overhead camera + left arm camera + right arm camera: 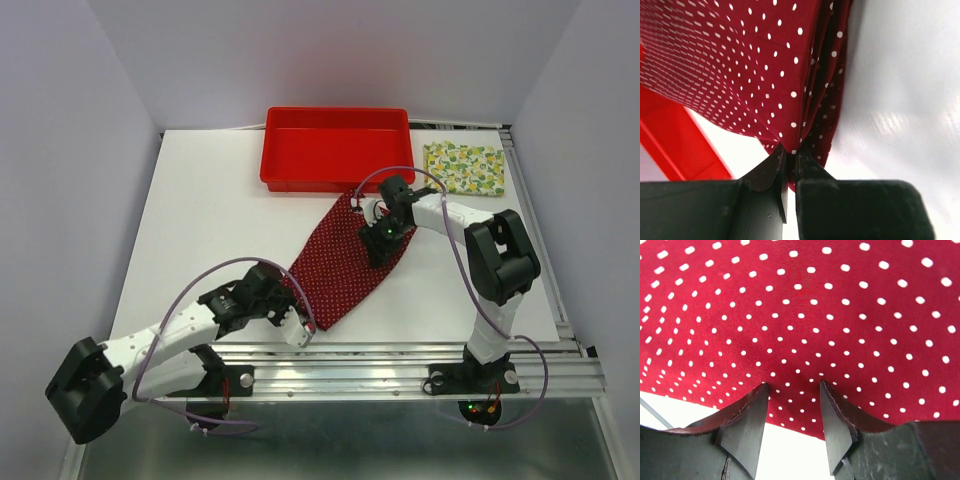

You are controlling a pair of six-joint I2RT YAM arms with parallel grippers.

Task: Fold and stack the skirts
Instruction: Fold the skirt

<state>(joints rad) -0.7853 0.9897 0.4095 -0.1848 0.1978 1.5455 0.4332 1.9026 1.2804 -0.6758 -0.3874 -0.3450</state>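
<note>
The dark red skirt with white dots lies stretched on the table, running diagonally from the tray toward the near edge. My left gripper is shut on its near left edge; in the left wrist view the jaws pinch the gathered cloth. My right gripper is over the skirt's right side, open, with both fingertips down on the flat cloth and nothing between them. The lemon skirt lies folded at the back right corner.
A red plastic tray stands at the back centre, its front wall touching the skirt's far end; it also shows in the left wrist view. The table's metal front rail runs just behind the arm bases.
</note>
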